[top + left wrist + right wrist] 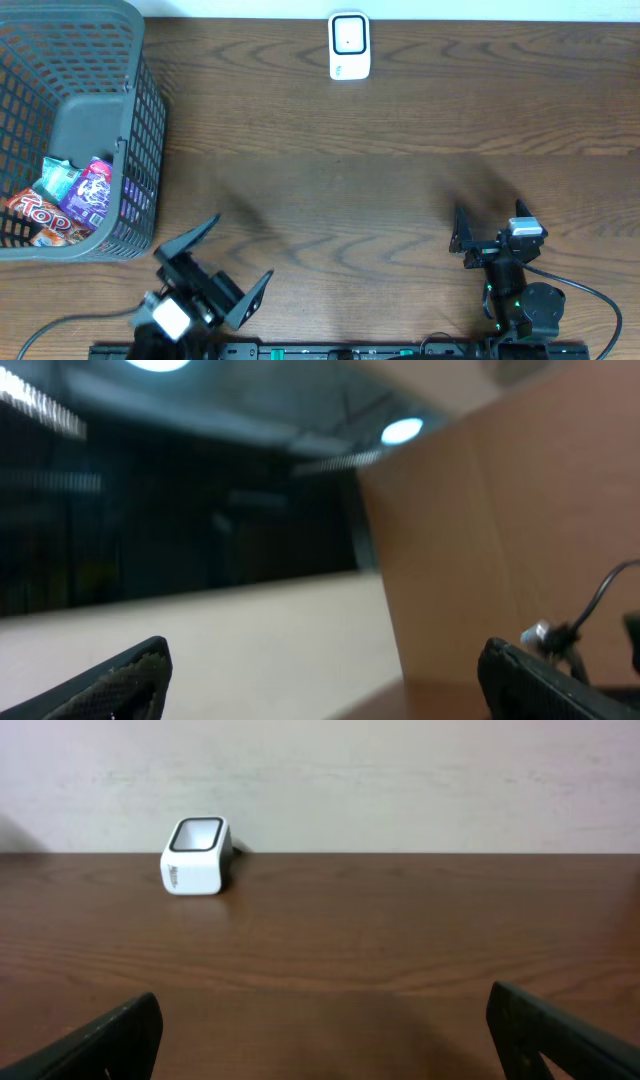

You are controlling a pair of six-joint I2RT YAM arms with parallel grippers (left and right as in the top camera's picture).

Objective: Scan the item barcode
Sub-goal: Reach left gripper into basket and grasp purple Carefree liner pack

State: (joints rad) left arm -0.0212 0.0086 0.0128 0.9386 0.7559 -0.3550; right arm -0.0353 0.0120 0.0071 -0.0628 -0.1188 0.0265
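Note:
The white barcode scanner [349, 45] stands at the table's far edge, and the right wrist view shows this scanner [195, 855] far ahead to the left. Snack packets lie in the grey basket [148, 120] at the left: a red one [38, 214], a purple one [92, 190] and a teal one [58, 176]. No barcode shows. My left gripper [244, 246] is open and holds nothing at the front left, right of the basket. Its fingers [120, 682] frame a blurred view. My right gripper [488, 212] is open and holds nothing at the front right, pointing at the far edge.
The basket's tall mesh wall stands close to the left arm. A pale wall [400, 780] rises behind the table's far edge. Cables [590, 295] trail from the right arm's base at the front edge.

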